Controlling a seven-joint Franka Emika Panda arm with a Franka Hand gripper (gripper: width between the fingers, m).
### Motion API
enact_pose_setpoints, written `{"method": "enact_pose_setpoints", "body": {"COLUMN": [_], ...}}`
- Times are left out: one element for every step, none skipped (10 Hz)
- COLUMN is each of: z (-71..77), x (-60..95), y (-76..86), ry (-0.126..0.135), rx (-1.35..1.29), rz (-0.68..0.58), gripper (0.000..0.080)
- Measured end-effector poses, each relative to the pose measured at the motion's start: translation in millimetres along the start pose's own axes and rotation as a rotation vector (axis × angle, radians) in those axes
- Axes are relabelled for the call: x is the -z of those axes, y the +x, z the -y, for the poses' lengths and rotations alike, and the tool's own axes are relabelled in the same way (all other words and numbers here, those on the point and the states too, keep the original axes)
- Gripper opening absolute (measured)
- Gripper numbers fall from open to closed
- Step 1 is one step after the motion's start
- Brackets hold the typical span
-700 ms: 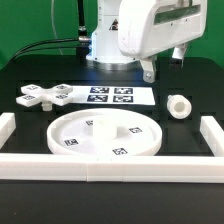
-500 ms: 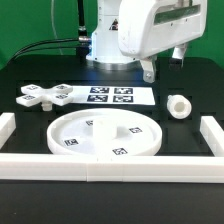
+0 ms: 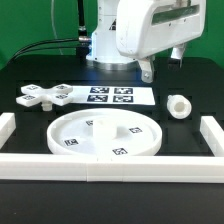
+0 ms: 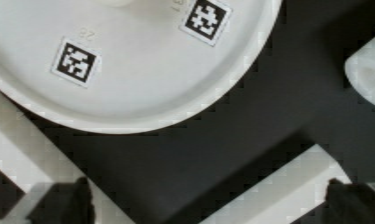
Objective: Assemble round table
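Observation:
The large round disc (image 3: 106,136) lies flat on the black table near the front, with several square markers on it. It fills much of the wrist view (image 4: 113,60). The short cylindrical leg (image 3: 178,105) lies on the exterior view's right. The cross-shaped foot piece (image 3: 45,96) lies on the exterior view's left. My gripper (image 3: 160,68) hangs high above the table behind the disc. Its dark fingertips (image 4: 59,203) stand wide apart with nothing between them, so the gripper (image 4: 205,205) is open and empty.
The marker board (image 3: 110,96) lies flat behind the disc. White border rails run along the front (image 3: 110,170), left (image 3: 6,128) and right (image 3: 214,132). The robot base (image 3: 105,45) stands at the back. A rail shows in the wrist view (image 4: 273,190).

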State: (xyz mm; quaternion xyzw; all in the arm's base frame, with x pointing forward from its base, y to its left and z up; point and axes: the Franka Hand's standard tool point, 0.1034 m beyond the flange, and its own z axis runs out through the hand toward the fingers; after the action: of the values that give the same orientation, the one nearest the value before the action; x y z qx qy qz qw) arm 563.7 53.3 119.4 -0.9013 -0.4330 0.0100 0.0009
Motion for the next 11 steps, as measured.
{"method": "enact_pose_setpoints", "body": {"z": [0.0, 0.0, 0.0, 0.0, 0.0, 0.0, 0.0, 0.0, 0.0, 0.0, 0.0], "x": [0.0, 0.0, 0.0, 0.0, -0.1, -0.1, -0.1, -0.1, -0.1, -0.1, -0.1], "y": [0.0, 0.0, 0.0, 0.0, 0.0, 0.0, 0.0, 0.0, 0.0, 0.0, 0.0], "ry": [0.000, 0.000, 0.000, 0.000, 0.000, 0.000, 0.000, 0.000, 0.000, 0.000, 0.000], "rx": [0.000, 0.000, 0.000, 0.000, 0.000, 0.000, 0.000, 0.000, 0.000, 0.000, 0.000], "rz": [0.000, 0.000, 0.000, 0.000, 0.000, 0.000, 0.000, 0.000, 0.000, 0.000, 0.000], "gripper": [0.0649, 0.0649, 0.0649, 0.0649, 0.0649, 0.0649, 0.0649, 0.0649, 0.0649, 0.0649, 0.0649]}}
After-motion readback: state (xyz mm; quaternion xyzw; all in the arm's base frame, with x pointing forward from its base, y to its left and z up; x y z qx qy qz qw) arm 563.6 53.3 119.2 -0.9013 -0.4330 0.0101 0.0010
